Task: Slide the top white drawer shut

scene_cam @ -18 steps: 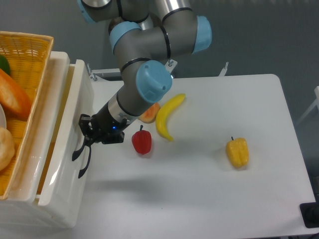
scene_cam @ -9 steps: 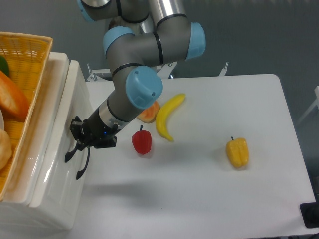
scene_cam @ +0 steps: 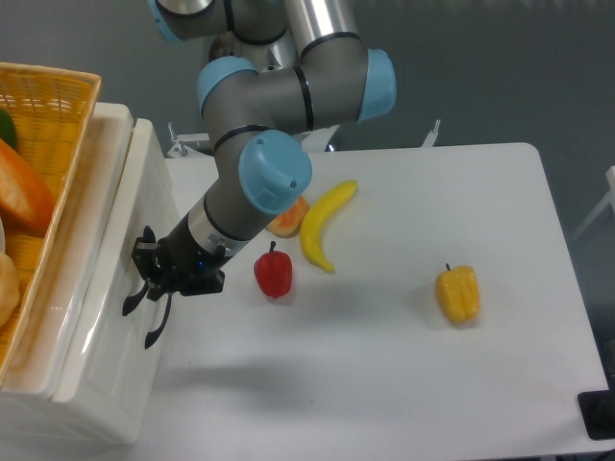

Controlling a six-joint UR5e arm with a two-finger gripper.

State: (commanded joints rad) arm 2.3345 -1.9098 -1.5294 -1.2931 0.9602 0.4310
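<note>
The top white drawer (scene_cam: 108, 288) is at the left edge, its glossy front panel facing the table and none of its inside showing. Its black curved handle (scene_cam: 146, 315) hangs on the front panel. My gripper (scene_cam: 144, 263) is against the front panel at the handle. Its dark fingers look closed together, with nothing between them. The arm reaches in from the top centre.
A yellow wicker basket (scene_cam: 58, 96) with fruit sits above the drawer at top left. On the white table (scene_cam: 404, 384) lie a red pepper (scene_cam: 274, 274), a banana (scene_cam: 322, 226), an orange fruit (scene_cam: 288, 219) partly behind the arm, and a yellow pepper (scene_cam: 457, 293).
The gripper has moved left, staying against the drawer front. The drawer has slid left with it and the open gap at its top has closed.
</note>
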